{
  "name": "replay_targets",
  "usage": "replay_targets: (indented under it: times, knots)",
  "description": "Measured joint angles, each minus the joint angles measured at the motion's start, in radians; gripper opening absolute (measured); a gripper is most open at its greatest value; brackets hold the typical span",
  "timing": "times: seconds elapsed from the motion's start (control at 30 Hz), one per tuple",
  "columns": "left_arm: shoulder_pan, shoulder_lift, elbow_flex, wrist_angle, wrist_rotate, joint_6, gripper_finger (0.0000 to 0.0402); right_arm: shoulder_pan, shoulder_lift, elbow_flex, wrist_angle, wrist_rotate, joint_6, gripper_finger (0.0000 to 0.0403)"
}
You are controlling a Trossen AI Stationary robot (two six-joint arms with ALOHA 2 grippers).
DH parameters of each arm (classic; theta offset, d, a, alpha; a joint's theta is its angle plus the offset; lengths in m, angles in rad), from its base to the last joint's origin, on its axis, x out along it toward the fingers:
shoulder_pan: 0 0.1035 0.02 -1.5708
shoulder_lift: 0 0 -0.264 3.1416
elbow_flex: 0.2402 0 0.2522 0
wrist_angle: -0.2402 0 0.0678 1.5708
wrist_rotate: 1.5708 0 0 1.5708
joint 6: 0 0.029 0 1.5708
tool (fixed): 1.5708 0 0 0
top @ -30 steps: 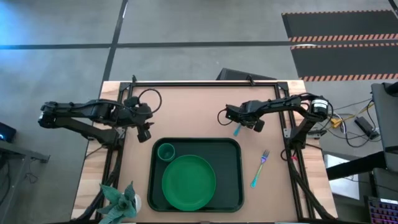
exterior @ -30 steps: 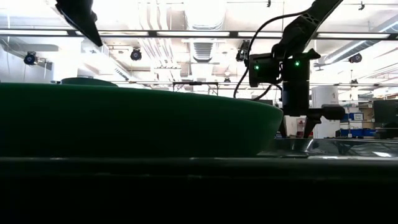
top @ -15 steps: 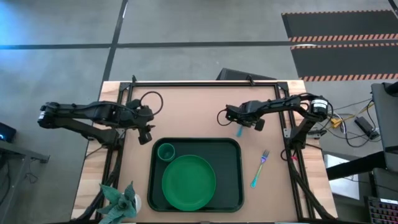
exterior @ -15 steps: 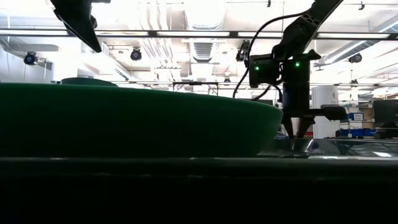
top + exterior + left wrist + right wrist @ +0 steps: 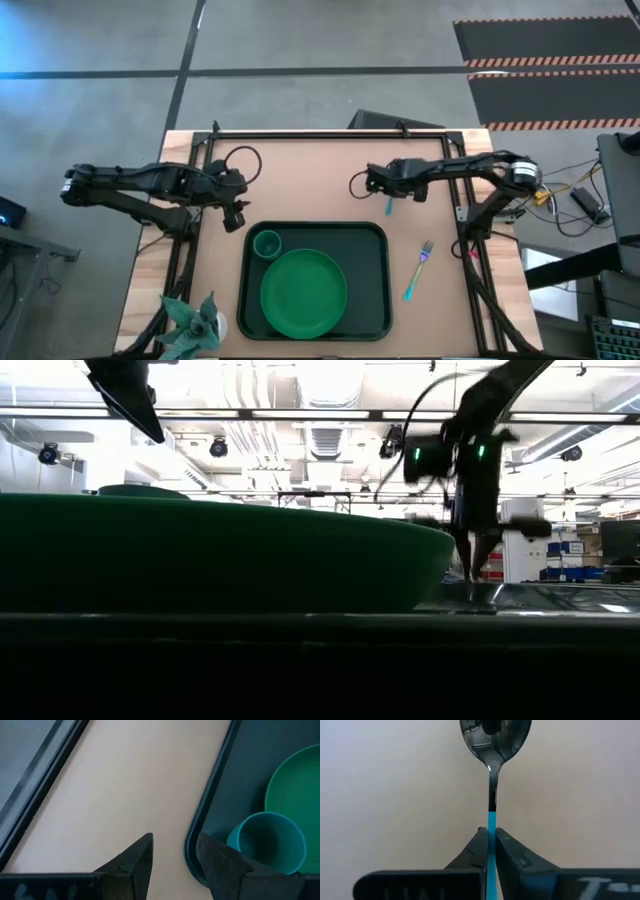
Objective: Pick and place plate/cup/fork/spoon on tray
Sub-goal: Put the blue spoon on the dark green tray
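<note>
Bare tabletop (image 5: 310,180) lies open beyond the tray (image 5: 375,290). There the right gripper (image 5: 490,842) pinches the spoon (image 5: 492,750); the high view also shows its blue handle. Left gripper (image 5: 172,852), narrowly parted, hangs beside the tray's cup (image 5: 267,840) corner.

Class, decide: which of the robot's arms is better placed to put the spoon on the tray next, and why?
Right. The right gripper already pinches the spoon beside the tray; the left gripper is empty.

One tray (image 5: 375,240) holds one plate (image 5: 303,293) and one cup (image 5: 266,244); beside it, one fork (image 5: 419,268), one spoon (image 5: 388,204), one plant (image 5: 197,322).
</note>
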Motion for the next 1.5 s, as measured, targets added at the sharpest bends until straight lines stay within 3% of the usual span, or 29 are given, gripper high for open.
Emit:
replay_targets:
  times: [0.13,0.3,0.53,0.77,1.0,1.27,1.5]
  knots:
    - [0.000,0.000,0.000,0.000,0.000,0.000,0.0141,0.001,-0.089,0.028,-0.085,0.024,-0.006,0.0009]
    - [0.000,-0.001,0.000,0.000,0.000,0.002,0.0141,0.047,-0.161,0.113,-0.175,-0.020,-0.011,0.0009]
    - [0.000,-0.024,-0.006,-0.001,0.000,0.002,0.0141,0.268,-0.135,0.327,-0.338,-0.032,0.077,0.0008]
    - [0.000,-0.062,-0.008,0.000,0.000,0.001,0.0141,0.582,0.034,0.556,-0.490,0.025,0.381,0.0008]
    - [0.000,-0.089,-0.010,0.000,0.000,0.001,0.0141,0.806,0.268,0.773,-0.503,0.025,0.649,0.0008]
    - [0.000,-0.106,-0.016,0.000,0.000,0.001,0.0141,0.919,0.524,1.036,-0.540,0.008,0.829,0.0008]
    - [0.000,-0.110,-0.034,0.000,0.000,0.001,0.0141,0.929,0.646,1.183,-0.658,-0.120,0.879,0.0008]
